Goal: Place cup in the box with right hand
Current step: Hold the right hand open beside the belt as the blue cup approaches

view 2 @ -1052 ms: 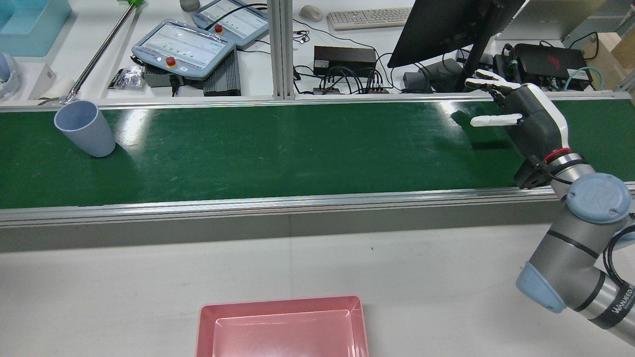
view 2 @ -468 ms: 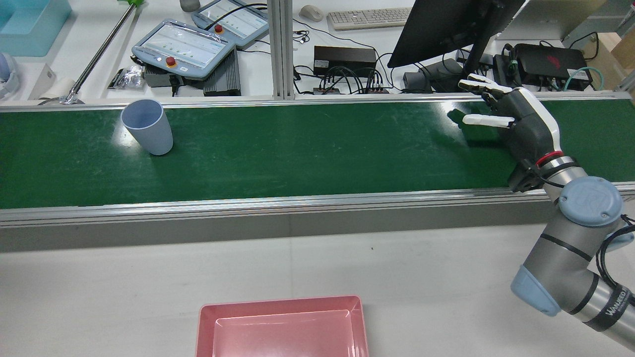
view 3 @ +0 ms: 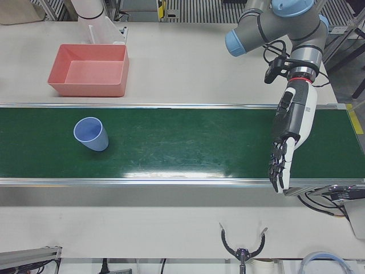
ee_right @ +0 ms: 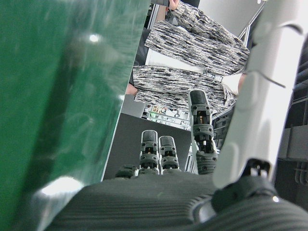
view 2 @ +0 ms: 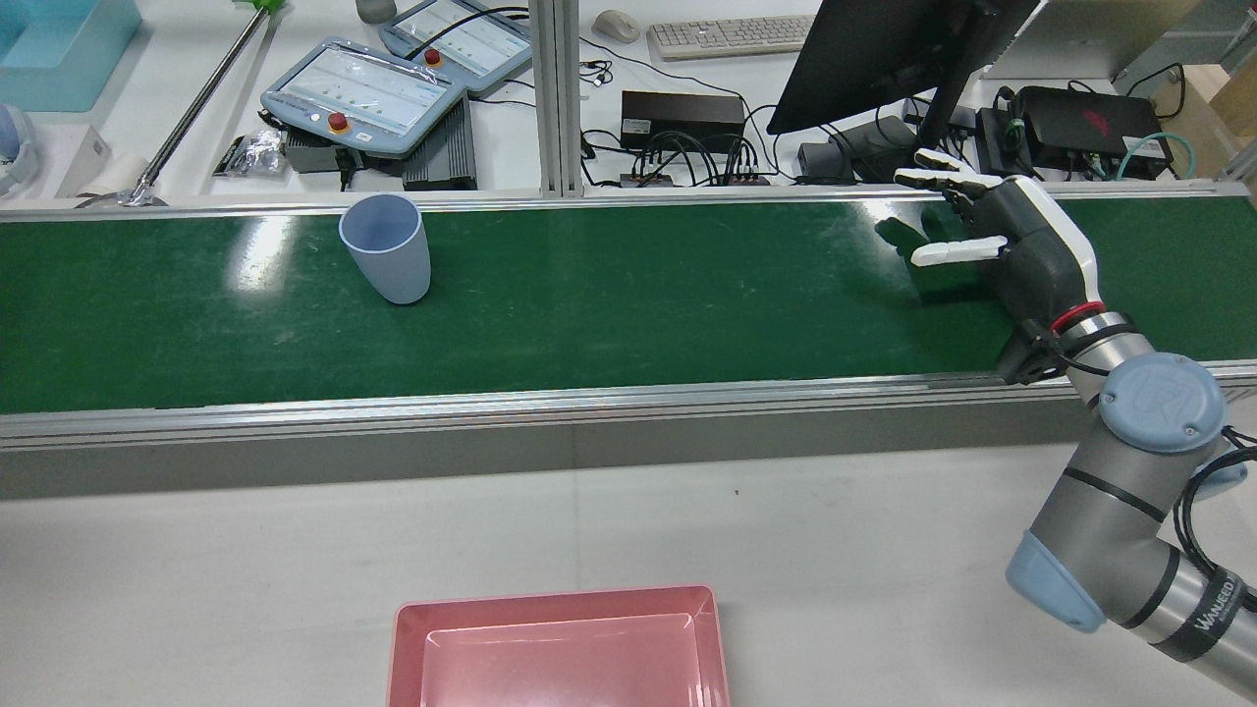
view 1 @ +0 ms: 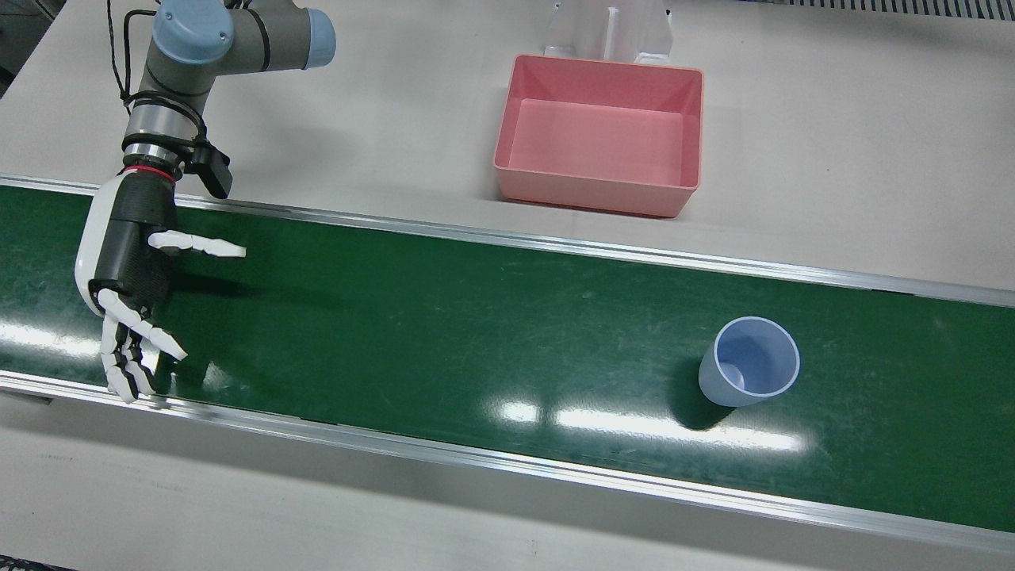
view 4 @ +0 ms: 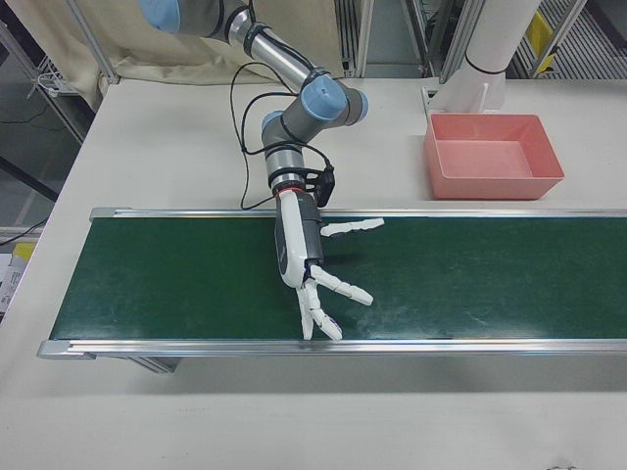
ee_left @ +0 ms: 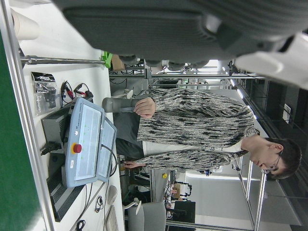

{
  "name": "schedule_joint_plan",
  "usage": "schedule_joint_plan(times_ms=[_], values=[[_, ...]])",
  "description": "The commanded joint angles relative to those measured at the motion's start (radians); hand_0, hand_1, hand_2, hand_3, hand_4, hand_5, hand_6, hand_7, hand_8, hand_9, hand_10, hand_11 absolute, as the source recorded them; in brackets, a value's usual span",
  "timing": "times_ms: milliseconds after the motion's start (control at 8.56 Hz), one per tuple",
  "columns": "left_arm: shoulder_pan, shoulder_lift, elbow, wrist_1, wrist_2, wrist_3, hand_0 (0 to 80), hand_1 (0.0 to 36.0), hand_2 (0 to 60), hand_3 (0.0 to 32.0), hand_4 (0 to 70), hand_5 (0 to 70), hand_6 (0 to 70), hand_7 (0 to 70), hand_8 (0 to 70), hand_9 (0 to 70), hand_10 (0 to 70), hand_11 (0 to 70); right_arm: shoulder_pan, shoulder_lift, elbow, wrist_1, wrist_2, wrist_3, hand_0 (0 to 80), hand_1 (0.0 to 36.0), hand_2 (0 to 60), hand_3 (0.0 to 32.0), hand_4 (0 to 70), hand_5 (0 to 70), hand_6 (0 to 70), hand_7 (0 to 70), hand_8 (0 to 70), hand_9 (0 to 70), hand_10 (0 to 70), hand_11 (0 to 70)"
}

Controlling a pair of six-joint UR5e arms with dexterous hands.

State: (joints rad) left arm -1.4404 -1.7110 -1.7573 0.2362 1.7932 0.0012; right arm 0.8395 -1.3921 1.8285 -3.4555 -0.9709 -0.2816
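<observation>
Step in hand, judged from the layout: getting set for the grasp, nothing held yet. Right hand [view 1: 131,270] spread wide and empty above the green belt [view 1: 476,333] near its right end, thumb pointing along the belt, the other fingertips [view 1: 127,373] reaching to the operators' edge. Cup [view 1: 749,371] upright, mouth up, well apart from that hand, toward the belt's left end and about midway between the operators' edge and the robot's edge. Pink box [view 1: 595,193] empty on the white table, on the robot's side of the belt, by the table's rear edge, about mid-length.

Of the left hand [ee_left: 192,24], only a dark slice in its own camera — cannot tell how its fingers stand.

To do this well:
- Keep the fingers apart and the palm turned toward the cup's side wall, low enough to meet the wall below the rim.
- Line the palm up with the strip of belt midway between the edges, where the cup stands. If the belt brings the cup along, wait for it there and do not chase.
- Close only once the wall sits between thumb and the other fingers. An early close would likely knock the light cup over or push it toward the edge rail.
- Grip gently but all round — smooth, tapered plastic will probably slip upward in a loose hold.
- After that, lift straight up, clear the robot's-edge rail, then carry back to the box.
</observation>
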Motion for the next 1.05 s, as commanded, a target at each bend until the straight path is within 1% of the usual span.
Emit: schedule_joint_plan(times_ms=[0, 234, 351, 468, 584, 701, 818, 935], values=[[0.000, 0.001, -0.001, 0.000, 0.000, 0.000, 0.0, 0.0, 0.0, 0.0, 0.0, 0.0, 0.0, 0.0, 0.0, 0.0, 0.0, 0.0, -0.023, 0.005, 0.006, -0.001, 0.001, -0.019, 55.1, 18.2, 8.6, 0.0, 21.6, 6.5, 6.0, 20.2, 11.1, 19.9, 0.6, 2.7], [0.000, 0.001, -0.001, 0.000, 0.000, 0.000, 0.0, 0.0, 0.0, 0.0, 0.0, 0.0, 0.0, 0.0, 0.0, 0.0, 0.0, 0.0, -0.025, 0.008, 0.006, -0.001, 0.001, -0.019, 56.2, 16.3, 2.9, 0.0, 21.2, 6.5, 5.9, 20.2, 11.2, 19.9, 0.5, 2.6], [0.000, 0.001, -0.001, 0.000, 0.000, 0.000, 0.0, 0.0, 0.0, 0.0, 0.0, 0.0, 0.0, 0.0, 0.0, 0.0, 0.0, 0.0, -0.025, 0.016, 0.008, -0.002, 0.000, -0.021, 56.7, 15.3, 0.0, 0.0, 25.1, 6.5, 6.0, 20.3, 11.2, 20.0, 0.5, 2.5], [0.000, 0.001, -0.001, 0.000, 0.000, 0.000, 0.0, 0.0, 0.0, 0.0, 0.0, 0.0, 0.0, 0.0, 0.0, 0.0, 0.0, 0.0, -0.025, 0.021, 0.008, -0.001, 0.000, -0.030, 56.2, 16.2, 2.9, 0.0, 24.3, 6.4, 5.9, 20.4, 11.2, 20.0, 0.3, 2.2], [0.000, 0.001, -0.001, 0.000, 0.000, 0.000, 0.0, 0.0, 0.0, 0.0, 0.0, 0.0, 0.0, 0.0, 0.0, 0.0, 0.0, 0.0, -0.028, 0.024, 0.008, -0.001, 0.000, -0.033, 53.7, 19.7, 15.0, 0.0, 20.2, 6.3, 5.9, 20.3, 11.1, 20.0, 0.1, 2.0], [0.000, 0.001, -0.001, 0.000, 0.000, 0.000, 0.0, 0.0, 0.0, 0.0, 0.0, 0.0, 0.0, 0.0, 0.0, 0.0, 0.0, 0.0, -0.033, 0.027, 0.008, -0.001, 0.000, -0.036, 54.8, 18.0, 9.0, 0.0, 22.7, 6.3, 5.9, 20.3, 11.2, 20.0, 0.0, 1.8], [0.000, 0.001, -0.001, 0.000, 0.000, 0.000, 0.0, 0.0, 0.0, 0.0, 0.0, 0.0, 0.0, 0.0, 0.0, 0.0, 0.0, 0.0, -0.034, 0.028, 0.009, -0.002, 0.000, -0.040, 56.6, 15.2, 0.0, 0.0, 26.7, 6.2, 5.9, 20.6, 11.2, 20.1, 0.0, 1.9], [0.000, 0.001, -0.001, 0.000, 0.000, 0.000, 0.0, 0.0, 0.0, 0.0, 0.0, 0.0, 0.0, 0.0, 0.0, 0.0, 0.0, 0.0, -0.039, 0.028, 0.012, -0.002, 0.001, -0.041, 55.4, 17.1, 6.0, 0.0, 24.2, 6.3, 6.0, 20.5, 11.3, 20.3, 0.0, 1.9]])
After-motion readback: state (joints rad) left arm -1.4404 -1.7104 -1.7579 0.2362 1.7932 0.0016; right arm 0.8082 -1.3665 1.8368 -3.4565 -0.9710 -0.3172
